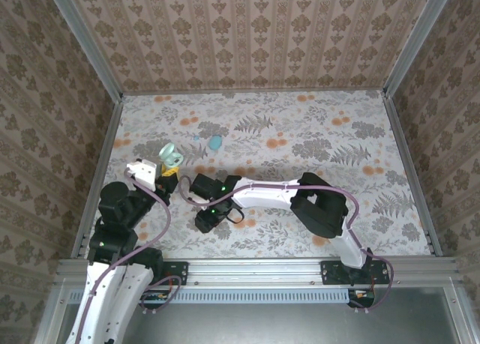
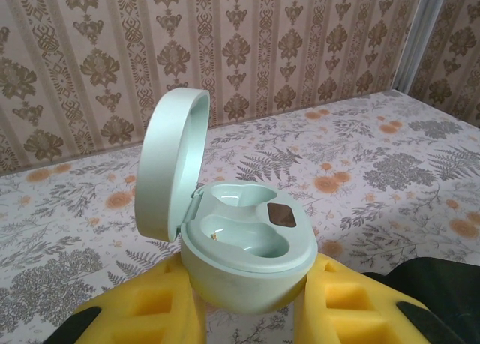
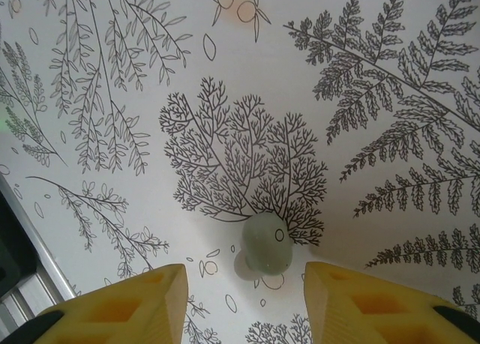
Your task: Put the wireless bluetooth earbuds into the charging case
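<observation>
A pale oval earbud (image 3: pixel 265 243) is laid pointing away from the part-open, empty right jaws; the open case (image 2: pixel 251 273) is clamped by the left jaws.

A lab-style robot test booth: damask-wallpapered panels (image 1: pixel 255 37) at twelve o'clock, aluminium frame rail (image 1: pixel 255 270) at six, fern-print tabletop (image 1: pixel 315 127) between.

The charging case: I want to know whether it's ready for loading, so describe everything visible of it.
The charging case is a smooth, glossy mint-green oval, apparently plastic. Its hinged lid stands open, upright on the left. Both inner wells look empty; a small dark patch sits beside them. The left hand's yellow fingers clamp its base from both sides.
</observation>
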